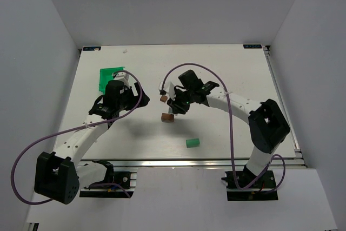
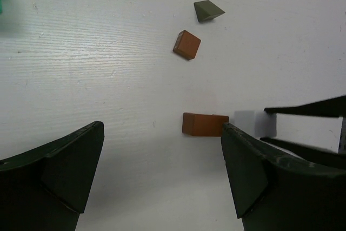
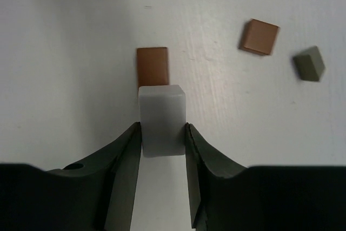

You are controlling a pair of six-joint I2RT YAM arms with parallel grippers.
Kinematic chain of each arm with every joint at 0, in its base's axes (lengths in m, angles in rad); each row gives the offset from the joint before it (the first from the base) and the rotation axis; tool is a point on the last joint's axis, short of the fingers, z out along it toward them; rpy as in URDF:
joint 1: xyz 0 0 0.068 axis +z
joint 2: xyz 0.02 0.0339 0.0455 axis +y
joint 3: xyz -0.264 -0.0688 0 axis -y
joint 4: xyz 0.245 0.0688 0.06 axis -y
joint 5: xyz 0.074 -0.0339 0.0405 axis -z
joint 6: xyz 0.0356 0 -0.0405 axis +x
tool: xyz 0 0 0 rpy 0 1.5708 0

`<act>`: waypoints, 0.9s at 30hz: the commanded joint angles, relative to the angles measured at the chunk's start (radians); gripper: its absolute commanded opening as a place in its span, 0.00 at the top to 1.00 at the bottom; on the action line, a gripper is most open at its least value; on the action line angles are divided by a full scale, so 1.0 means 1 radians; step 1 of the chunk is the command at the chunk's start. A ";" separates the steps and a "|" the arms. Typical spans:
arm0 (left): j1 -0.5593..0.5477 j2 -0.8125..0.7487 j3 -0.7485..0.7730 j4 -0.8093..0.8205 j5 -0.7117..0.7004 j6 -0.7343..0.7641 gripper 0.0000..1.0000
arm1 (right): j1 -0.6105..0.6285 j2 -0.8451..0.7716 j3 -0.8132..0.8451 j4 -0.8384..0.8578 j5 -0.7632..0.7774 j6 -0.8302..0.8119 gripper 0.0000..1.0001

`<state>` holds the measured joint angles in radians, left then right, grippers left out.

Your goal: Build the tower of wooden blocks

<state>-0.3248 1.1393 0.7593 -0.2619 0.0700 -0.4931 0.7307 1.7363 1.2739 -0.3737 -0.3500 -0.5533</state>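
I have the left arm (image 1: 81, 136) rising from its base at the lower left of the overhead frame and bending up toward the middle left. The left gripper (image 2: 162, 131) is spread wide, with one finger in each lower corner of its wrist view. The right arm (image 1: 238, 104) climbs from the lower right, folds at the right edge and reaches left to the centre. The right gripper (image 3: 162, 131) is clamped on a whitish block (image 3: 162, 112), a finger pressed against each side.

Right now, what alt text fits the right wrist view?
Two dark fingers pinch a whitish block. On the white table beyond lie a brown oblong block, close by, and a brown square block and grey-green block farther right.
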 commanded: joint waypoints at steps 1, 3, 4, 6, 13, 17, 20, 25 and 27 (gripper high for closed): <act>0.000 -0.041 -0.011 0.010 -0.007 0.014 0.02 | 0.053 0.022 0.071 -0.050 -0.023 0.003 0.81; 0.000 -0.041 -0.011 0.009 -0.009 0.016 0.02 | 0.082 0.040 0.116 -0.063 -0.003 0.006 0.81; 0.000 -0.044 -0.009 0.009 -0.009 0.014 0.02 | 0.088 0.058 0.130 -0.076 0.006 0.009 0.81; 0.000 -0.046 -0.011 0.004 -0.013 0.014 0.02 | 0.104 0.074 0.157 -0.083 0.032 0.012 0.80; 0.001 -0.059 -0.017 0.009 -0.015 0.014 0.02 | 0.124 0.146 0.202 -0.113 0.083 0.015 0.79; 0.004 -0.055 -0.015 0.010 -0.016 0.016 0.02 | 0.125 0.158 0.199 -0.116 0.079 -0.002 0.78; 0.004 -0.055 -0.014 0.012 -0.010 0.018 0.02 | 0.124 0.155 0.199 -0.114 0.080 -0.005 0.78; 0.004 -0.055 -0.015 0.012 -0.010 0.016 0.02 | 0.125 0.152 0.186 -0.105 0.095 0.006 0.78; 0.004 -0.055 -0.015 0.013 -0.007 0.016 0.02 | 0.125 0.151 0.174 -0.094 0.097 0.010 0.77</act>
<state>-0.3237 1.1137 0.7498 -0.2596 0.0631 -0.4866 0.8513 1.8961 1.4364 -0.4763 -0.2565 -0.5522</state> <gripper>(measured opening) 0.982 0.404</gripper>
